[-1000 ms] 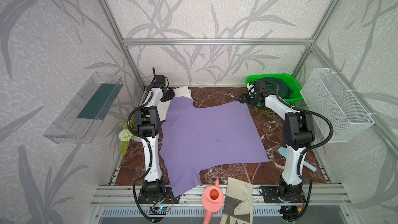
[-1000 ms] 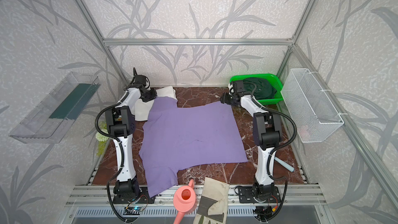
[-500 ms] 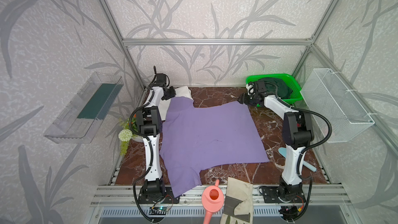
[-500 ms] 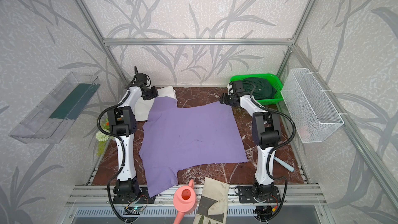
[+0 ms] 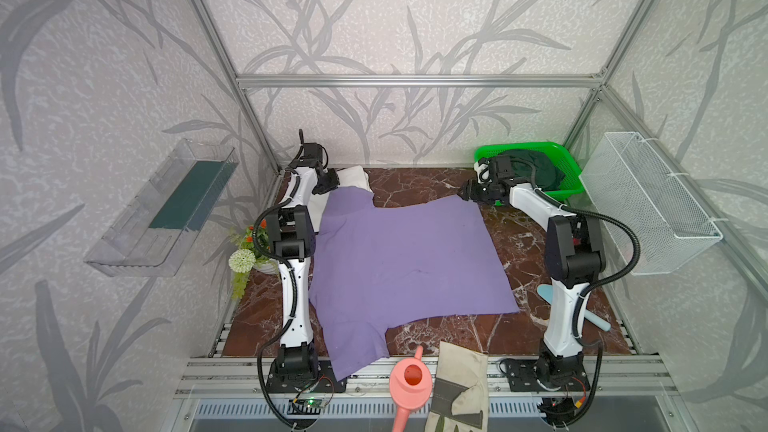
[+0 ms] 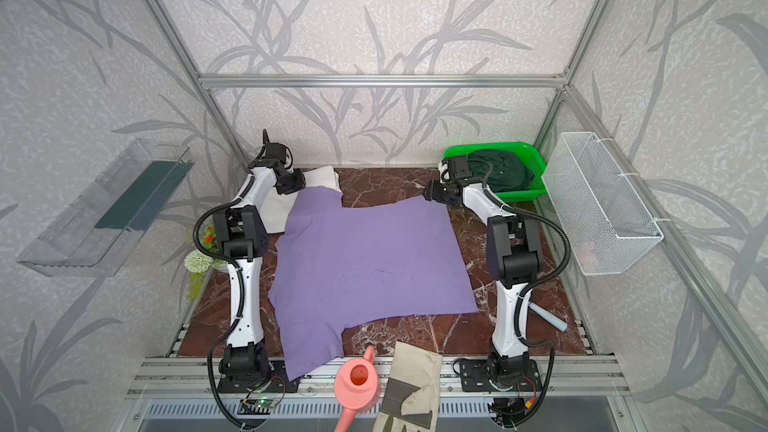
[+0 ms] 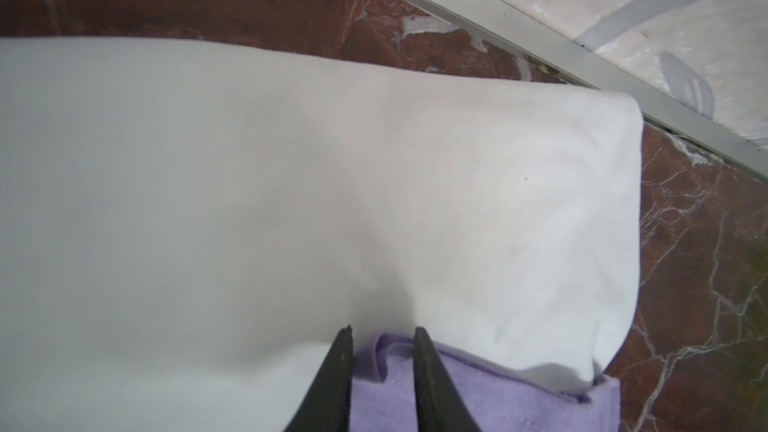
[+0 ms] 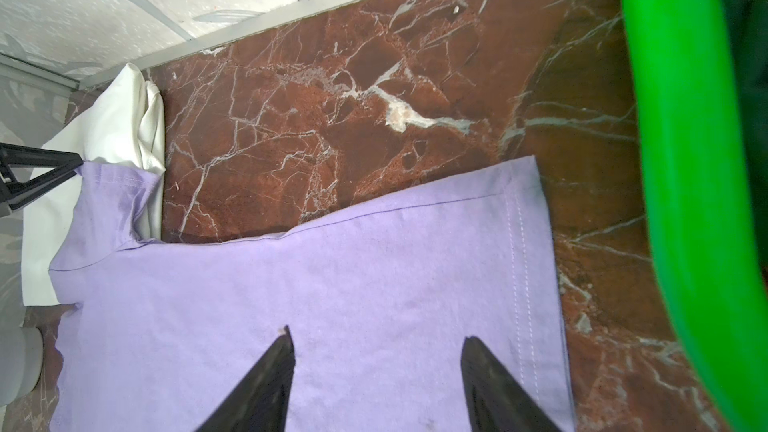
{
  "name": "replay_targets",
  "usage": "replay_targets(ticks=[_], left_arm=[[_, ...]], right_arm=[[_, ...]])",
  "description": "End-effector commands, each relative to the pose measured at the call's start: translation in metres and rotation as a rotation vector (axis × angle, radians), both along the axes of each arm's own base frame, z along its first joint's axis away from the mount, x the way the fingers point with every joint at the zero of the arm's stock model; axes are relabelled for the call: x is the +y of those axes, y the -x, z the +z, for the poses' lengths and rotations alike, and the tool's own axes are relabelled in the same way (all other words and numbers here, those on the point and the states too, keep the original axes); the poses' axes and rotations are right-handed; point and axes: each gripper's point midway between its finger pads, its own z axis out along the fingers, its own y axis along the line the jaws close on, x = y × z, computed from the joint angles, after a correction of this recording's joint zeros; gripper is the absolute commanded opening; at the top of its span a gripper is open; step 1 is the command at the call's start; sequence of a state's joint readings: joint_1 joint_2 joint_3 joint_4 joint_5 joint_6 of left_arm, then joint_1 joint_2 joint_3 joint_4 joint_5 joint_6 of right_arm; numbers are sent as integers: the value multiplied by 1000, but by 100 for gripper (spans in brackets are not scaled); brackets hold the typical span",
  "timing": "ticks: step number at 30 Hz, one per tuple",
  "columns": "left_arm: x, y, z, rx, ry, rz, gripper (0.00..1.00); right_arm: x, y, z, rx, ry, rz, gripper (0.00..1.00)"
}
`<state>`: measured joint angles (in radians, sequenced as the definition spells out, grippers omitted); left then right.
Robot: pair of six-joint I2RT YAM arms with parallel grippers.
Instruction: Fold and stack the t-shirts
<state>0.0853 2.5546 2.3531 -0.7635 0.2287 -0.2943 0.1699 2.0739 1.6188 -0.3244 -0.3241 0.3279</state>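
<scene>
Barely anything has shifted in the last second. Our left gripper (image 7: 382, 332) is nearly closed, pinching a sleeve pucker of the lavender t-shirt (image 5: 407, 259) where it overlaps the white t-shirt (image 7: 291, 180). Our right gripper (image 8: 376, 336) stands open over the far hem corner. The shirt lies spread across the marble table (image 5: 419, 189), so we judge the first fold not yet begun.

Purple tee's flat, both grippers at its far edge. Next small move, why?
Probably lower the right gripper and close it on the far hem corner of the purple tee. Its jaws stand open above that corner, holding nothing, while the left gripper has a sleeve fold between its fingertips, over the white tee. With both far corners held, folding could start.
</scene>
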Motion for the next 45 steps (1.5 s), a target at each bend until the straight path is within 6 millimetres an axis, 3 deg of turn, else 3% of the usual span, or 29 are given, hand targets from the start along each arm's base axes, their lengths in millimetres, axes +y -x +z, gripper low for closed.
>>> replay_targets(ticks=[1,8,10,12,15,22,26,32,36,39,45], left_arm=[[-2,2,-2,18,-5,-17,15],[-1,5,12,5,-11,-6,1],[-1,6,14,1,-13,-8,7],[-1,7,15,1,-19,-10,20],[-1,9,11,14,-23,-17,28],[1,11,1,39,-39,-27,29],[3,10,-3,49,-48,-27,26],[4,8,0,41,-46,-21,8],[5,6,9,26,-44,-15,0],[2,7,21,9,-32,-14,0],[-1,23,73,-42,25,47,0]], right_arm=[[-2,5,-9,31,-6,6,65],[-2,7,-5,30,-17,8,65],[-3,9,-5,30,-18,6,65],[-3,11,-5,29,-19,7,65],[-4,13,-6,33,-17,6,65],[-5,12,-9,41,-28,3,65],[-5,10,-9,40,-34,3,65],[-5,10,-8,42,-36,3,65],[-5,13,-6,41,-34,4,65],[-7,14,0,30,-29,1,65],[-21,4,0,39,47,-56,63]])
